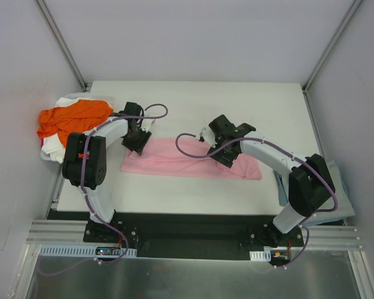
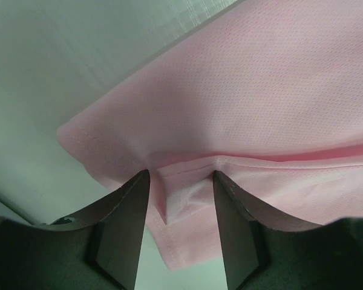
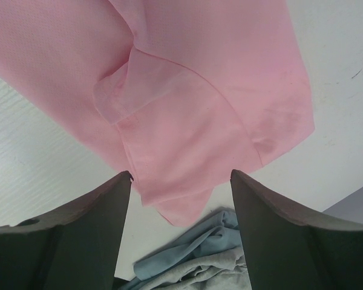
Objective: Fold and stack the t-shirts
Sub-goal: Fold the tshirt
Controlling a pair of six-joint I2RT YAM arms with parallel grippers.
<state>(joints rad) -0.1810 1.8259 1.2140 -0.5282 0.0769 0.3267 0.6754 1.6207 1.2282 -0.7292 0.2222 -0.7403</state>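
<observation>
The pink shirt [image 1: 174, 161] at frame centre looks mid-fold: left claw [image 2: 181, 175] gapes astride its hem, perhaps touching, right claw [image 3: 180, 174] gapes above; both must pinch next.

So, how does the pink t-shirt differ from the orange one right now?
The pink t-shirt lies flat as a long folded strip in the middle of the table; the orange t-shirt is a crumpled heap at its left edge. The pink t-shirt rests on bare table, the orange t-shirt on white cloth. Both are plain-coloured.
</observation>
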